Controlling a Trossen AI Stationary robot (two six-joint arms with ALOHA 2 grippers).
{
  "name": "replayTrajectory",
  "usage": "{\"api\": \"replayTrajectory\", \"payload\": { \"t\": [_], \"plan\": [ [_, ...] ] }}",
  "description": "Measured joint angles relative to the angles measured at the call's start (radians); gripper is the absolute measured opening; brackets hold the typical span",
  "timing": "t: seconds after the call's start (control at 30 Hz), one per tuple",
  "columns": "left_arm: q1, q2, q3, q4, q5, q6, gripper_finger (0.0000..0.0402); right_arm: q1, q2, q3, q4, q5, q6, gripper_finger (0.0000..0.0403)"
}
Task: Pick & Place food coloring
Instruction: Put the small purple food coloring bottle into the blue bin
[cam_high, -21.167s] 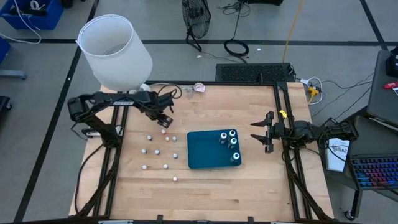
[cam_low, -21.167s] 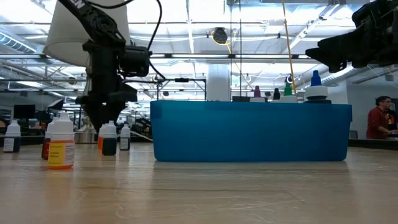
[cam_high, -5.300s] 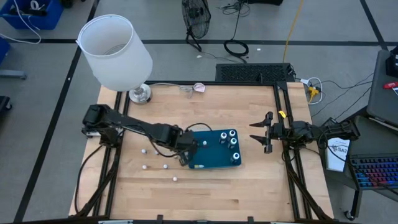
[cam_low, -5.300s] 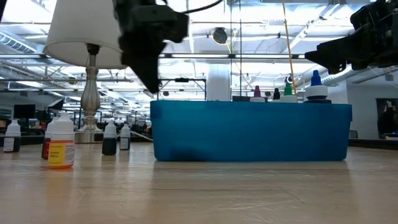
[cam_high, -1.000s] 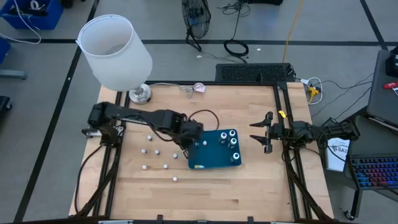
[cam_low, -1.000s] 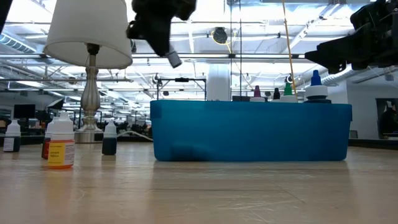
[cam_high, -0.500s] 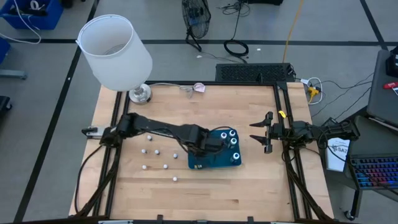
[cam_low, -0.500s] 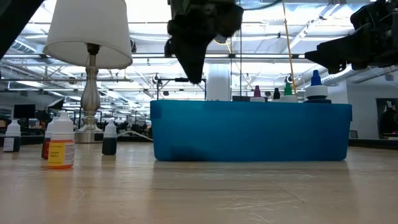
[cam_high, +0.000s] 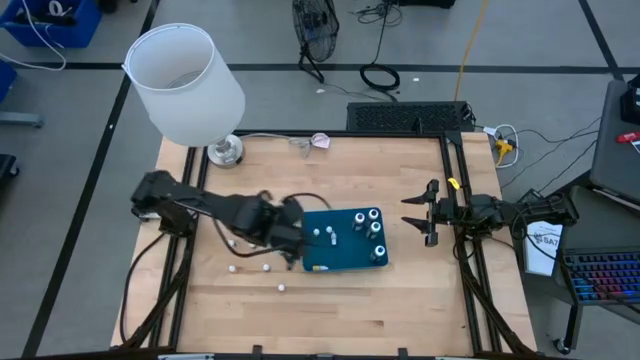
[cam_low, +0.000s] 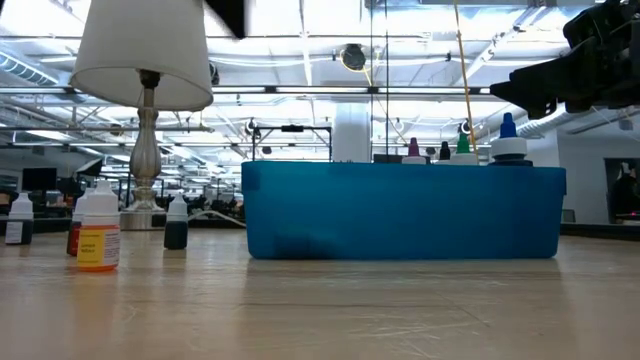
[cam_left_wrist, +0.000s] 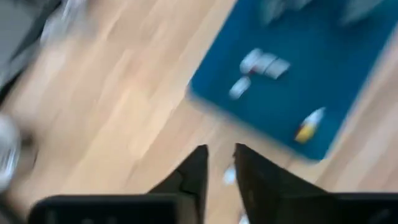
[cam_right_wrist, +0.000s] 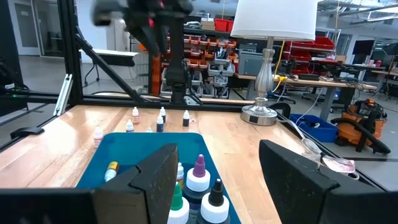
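Note:
The food coloring is small dark bottles with white or coloured caps. Several stand in the teal tray (cam_high: 345, 262) at its right side (cam_high: 375, 230), and others lie near its left side (cam_high: 324, 235), (cam_left_wrist: 264, 63). Loose bottles (cam_high: 266, 266) stand on the wood left of the tray; the low view shows them too (cam_low: 176, 222). My left gripper (cam_high: 291, 243) hovers at the tray's left edge, open by a narrow gap (cam_left_wrist: 221, 163) and holding nothing. My right gripper (cam_high: 420, 212) waits right of the tray, half open (cam_right_wrist: 227, 180).
A lamp with a white shade (cam_high: 185, 75) stands at the table's far left corner, and its base (cam_high: 225, 152) is on the wood. A small clear cup (cam_high: 300, 145) and a pink wrapper (cam_high: 321, 141) lie at the far edge. Bare wood lies toward the near edge.
My left gripper carried a small bottle up and rightward over the tray's middle. It has since drawn back toward the table's left and now hangs at the tray's left edge with nothing between its fingers. One more bottle lies in the tray's left part. The right arm kept still.

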Motion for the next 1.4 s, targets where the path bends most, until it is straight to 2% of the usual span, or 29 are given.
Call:
{"api": "replayTrajectory", "payload": {
  "t": [0.13, 0.27, 0.43, 0.53, 0.73, 0.9, 1.4],
  "plan": [
    [0.022, -0.134, -0.246, -0.044, 0.05, -0.192, 0.0156, 0.0, 0.0, 0.0, 0.0, 0.0, 0.0, 0.0212],
    [0.057, -0.291, -0.509, 0.052, 0.073, -0.272, 0.0213, 0.0, 0.0, 0.0, 0.0, 0.0, 0.0, 0.0212],
    [0.12, -0.461, -0.788, 0.339, 0.187, -0.244, 0.0239, 0.0, 0.0, 0.0, 0.0, 0.0, 0.0, 0.0212],
    [0.168, -0.502, -0.896, 0.383, 0.215, -0.251, 0.0241, 0.0, 0.0, 0.0, 0.0, 0.0, 0.0, 0.0212],
    [0.249, -0.503, -1.024, 0.395, 0.26, -0.319, 0.0241, 0.0, 0.0, 0.0, 0.0, 0.0, 0.0, 0.0212],
    [0.286, -0.501, -1.093, 0.514, 0.298, -0.282, 0.0241, 0.0, 0.0, 0.0, 0.0, 0.0, 0.0, 0.0212],
    [0.328, -0.494, -1.154, 0.56, 0.316, -0.255, 0.0241, 0.0, 0.0, 0.0, 0.0, 0.0, 0.0, 0.0212]
  ]
}}
